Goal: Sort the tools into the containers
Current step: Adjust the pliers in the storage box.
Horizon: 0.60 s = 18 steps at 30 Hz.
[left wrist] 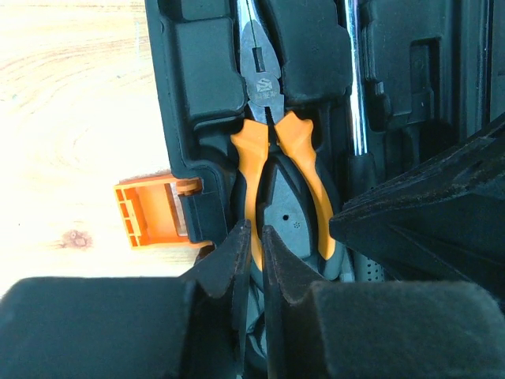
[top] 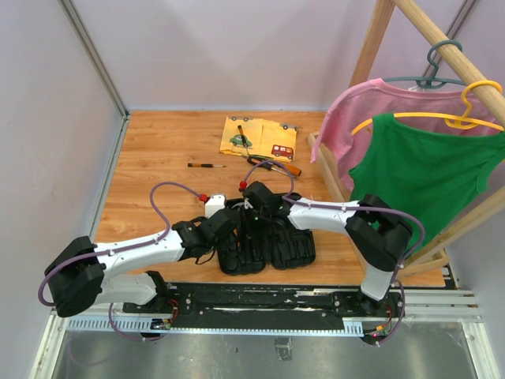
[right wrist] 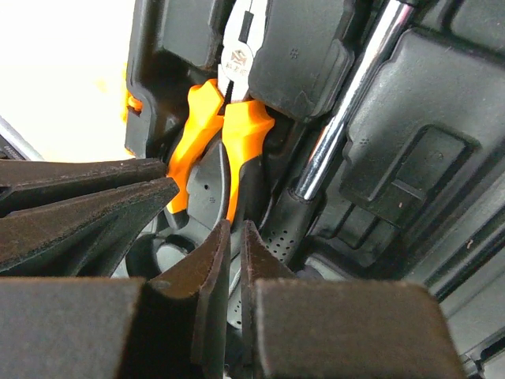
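Pliers (left wrist: pixel 265 91) with orange handles lie in a slot inside the open black tool case (top: pixel 296 251), which sits on the worktop (top: pixel 158 150) close to the arms. The left gripper (left wrist: pixel 255 233) is squeezed nearly shut with its tips at one orange handle, and the right gripper (right wrist: pixel 234 233) is squeezed shut at the other; I cannot tell if either really pinches the pliers.

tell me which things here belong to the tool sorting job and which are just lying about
Job:
open black plastic tool case
orange-handled pliers
steel-shafted hammer
thin dark screwdriver
orange-and-black-handled screwdriver
small screwdriver on the cloth

Lying about:
yellow cloth printed with cars
pink shirt
green shirt
wooden clothes rack
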Each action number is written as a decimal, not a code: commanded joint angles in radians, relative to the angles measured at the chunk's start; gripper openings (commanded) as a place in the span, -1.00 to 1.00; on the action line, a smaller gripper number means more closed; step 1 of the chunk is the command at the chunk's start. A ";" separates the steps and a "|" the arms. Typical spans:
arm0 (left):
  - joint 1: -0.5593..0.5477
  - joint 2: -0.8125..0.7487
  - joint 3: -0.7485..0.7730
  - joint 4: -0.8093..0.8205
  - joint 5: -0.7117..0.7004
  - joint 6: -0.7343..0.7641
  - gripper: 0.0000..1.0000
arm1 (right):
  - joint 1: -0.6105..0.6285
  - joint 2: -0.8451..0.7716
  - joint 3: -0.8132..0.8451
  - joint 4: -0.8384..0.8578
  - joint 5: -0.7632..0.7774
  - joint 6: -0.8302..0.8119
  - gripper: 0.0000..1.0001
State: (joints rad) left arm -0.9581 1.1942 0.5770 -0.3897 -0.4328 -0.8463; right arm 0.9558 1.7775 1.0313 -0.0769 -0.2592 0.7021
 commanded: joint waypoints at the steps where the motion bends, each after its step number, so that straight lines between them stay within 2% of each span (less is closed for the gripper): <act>1: -0.017 0.020 -0.015 0.051 0.028 -0.020 -0.72 | 0.038 0.099 -0.012 -0.123 0.080 -0.049 -0.94; 18: -0.019 -0.018 -0.052 0.078 0.041 -0.030 -0.74 | 0.038 0.168 -0.003 -0.188 0.126 -0.075 -0.99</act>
State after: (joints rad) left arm -0.9665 1.1969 0.5453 -0.3202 -0.3904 -0.8623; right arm 0.9562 1.8359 1.0908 -0.1055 -0.2852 0.6876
